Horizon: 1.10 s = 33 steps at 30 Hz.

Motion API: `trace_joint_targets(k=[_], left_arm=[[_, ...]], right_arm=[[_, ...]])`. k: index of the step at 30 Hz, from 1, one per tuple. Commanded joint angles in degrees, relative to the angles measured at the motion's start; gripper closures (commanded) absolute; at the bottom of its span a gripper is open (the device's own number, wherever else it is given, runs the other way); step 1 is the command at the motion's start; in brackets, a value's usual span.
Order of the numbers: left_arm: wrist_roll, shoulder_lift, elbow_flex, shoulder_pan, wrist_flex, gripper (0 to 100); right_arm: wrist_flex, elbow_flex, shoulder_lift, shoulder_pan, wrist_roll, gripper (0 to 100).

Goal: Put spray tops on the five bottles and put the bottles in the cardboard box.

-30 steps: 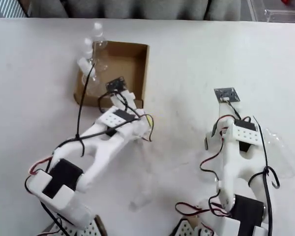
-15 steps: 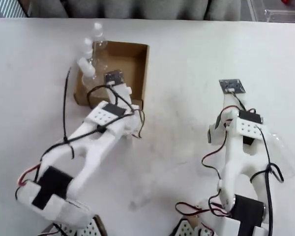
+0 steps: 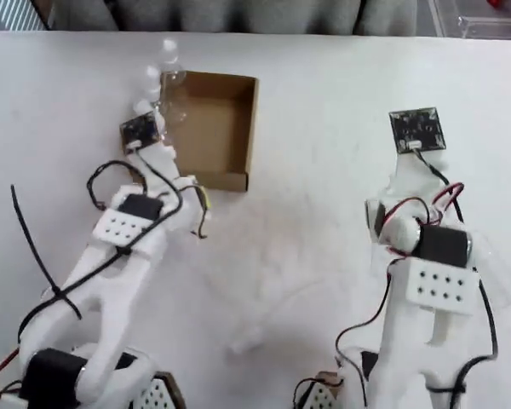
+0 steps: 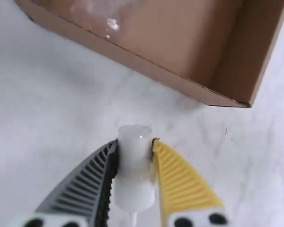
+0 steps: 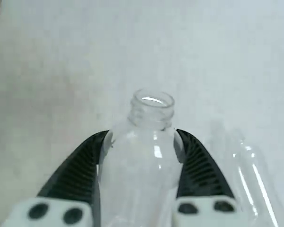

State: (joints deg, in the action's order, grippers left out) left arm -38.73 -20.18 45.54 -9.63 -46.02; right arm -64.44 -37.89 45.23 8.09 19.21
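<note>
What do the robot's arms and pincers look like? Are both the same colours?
The left arm and right arm are white plastic with black motor blocks, red and black cables and plates dotted with holes. The left pincer has one grey and one yellow ribbed finger; the right pincer has two black ones.
</note>
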Motion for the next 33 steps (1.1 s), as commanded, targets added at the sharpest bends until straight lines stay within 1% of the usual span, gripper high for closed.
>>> trace_joint_targets(k=[1,9,10,14,16,21,25,29,33], left_arm=[[0.53,-6.29,2.20,1.63,3.87,98],[0.53,-18.68,8.18,1.19,3.87,98],[0.53,-20.35,8.79,1.19,3.87,98],[0.53,-26.77,11.60,1.19,3.96,98],[0.53,-29.58,12.75,1.19,3.96,98],[1.23,-35.47,13.36,1.71,3.96,98],[9.85,-41.01,13.19,1.71,4.66,98],[14.42,-47.34,13.19,1.63,9.23,98],[17.93,-52.18,13.19,1.63,19.08,98]], right_arm=[[6.99,2.81,3.03,-4.79,0.09,98.1],[17.36,2.46,-1.45,-6.29,-1.14,98.2],[19.12,1.67,-1.63,-7.16,-4.04,98.2],[28.79,-4.13,-0.57,-10.77,-22.42,98.2],[33.27,-7.03,0.57,-12.70,-26.20,98.2],[43.74,-14.86,5.05,-17.71,-27.08,98.2],[50.68,-23.38,12.26,-20.97,-26.99,98.2],[54.81,-31.56,21.76,-24.22,-26.64,98.2],[54.73,-36.22,30.64,-27.47,-26.55,98.2]])
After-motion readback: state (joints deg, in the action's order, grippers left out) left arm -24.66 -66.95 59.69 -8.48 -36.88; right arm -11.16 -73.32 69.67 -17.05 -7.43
